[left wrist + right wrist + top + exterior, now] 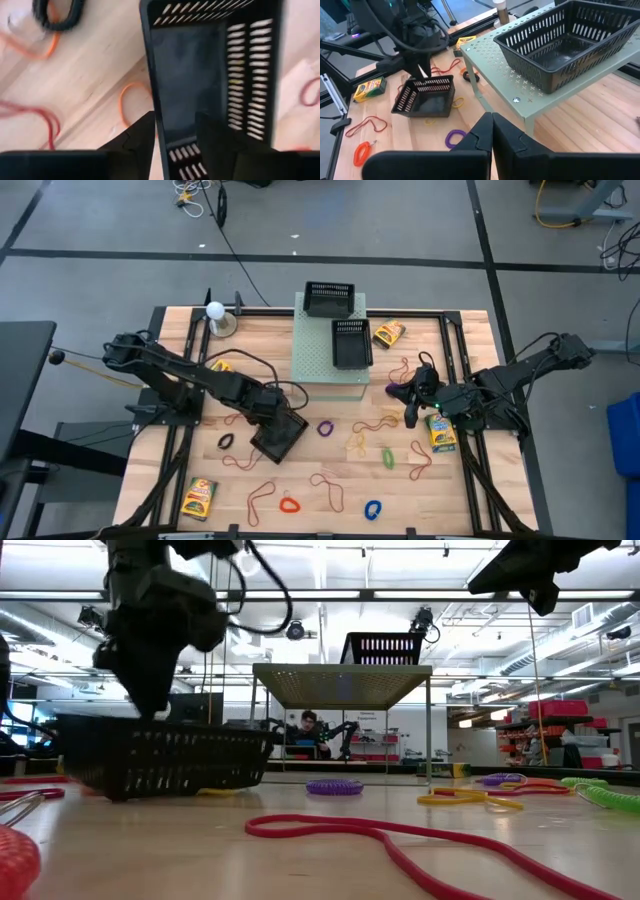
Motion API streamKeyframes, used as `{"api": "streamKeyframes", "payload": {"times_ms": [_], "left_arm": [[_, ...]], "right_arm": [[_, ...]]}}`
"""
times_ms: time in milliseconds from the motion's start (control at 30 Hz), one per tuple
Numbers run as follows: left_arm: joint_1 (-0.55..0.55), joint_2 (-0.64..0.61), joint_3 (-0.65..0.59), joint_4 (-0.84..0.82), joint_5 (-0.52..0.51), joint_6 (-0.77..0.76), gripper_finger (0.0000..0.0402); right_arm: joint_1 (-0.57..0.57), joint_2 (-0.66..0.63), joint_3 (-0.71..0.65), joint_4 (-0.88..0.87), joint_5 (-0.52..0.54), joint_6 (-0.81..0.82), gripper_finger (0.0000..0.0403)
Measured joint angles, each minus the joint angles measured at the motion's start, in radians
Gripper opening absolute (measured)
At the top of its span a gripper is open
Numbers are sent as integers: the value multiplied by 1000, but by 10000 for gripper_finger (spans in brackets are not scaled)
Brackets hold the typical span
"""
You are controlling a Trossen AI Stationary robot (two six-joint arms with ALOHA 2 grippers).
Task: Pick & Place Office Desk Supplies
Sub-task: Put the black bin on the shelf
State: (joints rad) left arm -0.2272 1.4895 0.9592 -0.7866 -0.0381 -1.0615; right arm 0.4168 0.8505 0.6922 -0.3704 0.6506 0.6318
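Observation:
A black mesh tray (278,436) sits on the table left of centre, also seen in the left wrist view (200,75). My left gripper (175,140) is open, pointing down over the tray's near end, one finger inside its wall and one outside. My right gripper (411,412) is shut and hangs in the air at the right with nothing in it. Orange-brown rubber bands (330,485) and small loops lie loose on the wood: purple (326,427), green (388,457), blue (373,508), red (290,504), black (225,442). Crayon boxes (199,498) (441,432) lie flat. My left gripper comes from above astride the tray's side wall (161,125), near one end of the tray. One finger (142,137) is outside and one finger (215,137) inside. Whether either finger touches the wall I cannot tell. The tray's bottom rests on the table.
A pale-green perforated shelf (318,360) stands at the back centre with two more black trays (329,298) (351,343) on top. Another crayon box (389,333) lies to its right. A white ball on a stand (215,315) is at the back left.

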Motion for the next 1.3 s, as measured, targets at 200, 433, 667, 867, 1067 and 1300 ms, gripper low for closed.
{"api": "streamKeyframes", "payload": {"times_ms": [200,433,667,867,1067,1300], "left_arm": [[7,64,0,-22,14,-29,161],[12,101,0,7,31,-8,116],[12,59,0,-19,67,6,17],[11,-54,0,-27,128,-10,16],[-6,-246,0,-22,128,-79,14],[-11,-464,0,56,22,-234,14]], "right_arm": [[0,0,0,0,2,-6,7],[0,0,0,0,2,-13,7],[0,0,0,0,2,-20,7],[0,0,0,0,2,-20,7],[0,0,0,0,2,-20,7],[0,0,0,0,2,-19,7]]}}
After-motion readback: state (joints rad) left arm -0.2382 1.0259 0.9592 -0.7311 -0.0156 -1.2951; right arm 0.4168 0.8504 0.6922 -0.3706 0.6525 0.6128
